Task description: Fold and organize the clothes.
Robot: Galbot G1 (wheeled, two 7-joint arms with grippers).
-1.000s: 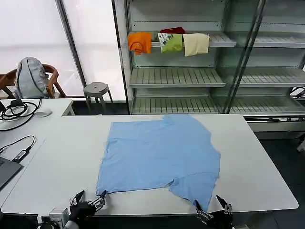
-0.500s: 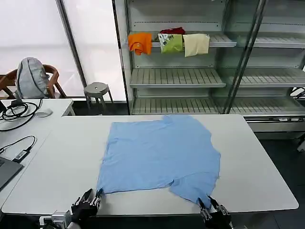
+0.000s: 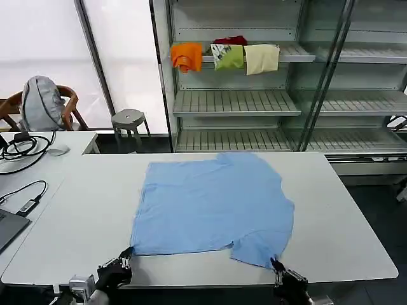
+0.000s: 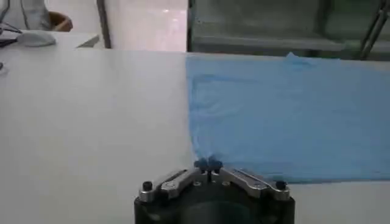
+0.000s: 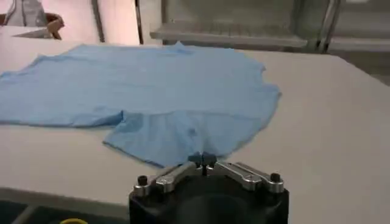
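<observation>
A light sky-blue T-shirt (image 3: 213,203) lies spread flat on the white table (image 3: 76,210). My left gripper (image 3: 127,255) is at the table's near edge, shut on the shirt's near left corner. In the left wrist view its dark fingertips (image 4: 208,163) meet on that corner of the T-shirt (image 4: 292,115). My right gripper (image 3: 275,264) is at the near right, shut on the edge of the sleeve that points toward me. The right wrist view shows its tips (image 5: 204,159) pinching the T-shirt (image 5: 158,91) at that edge.
Metal shelving behind the table holds an orange cloth (image 3: 186,56), a green cloth (image 3: 229,56) and a cream cloth (image 3: 261,58). At far left are a grey backpack (image 3: 39,101) on a chair, a stool (image 3: 128,119), cables (image 3: 19,147) and a laptop corner (image 3: 5,227).
Both grippers were open a second ago and have closed on the shirt's near edge. The near right sleeve tip has drawn up slightly.
</observation>
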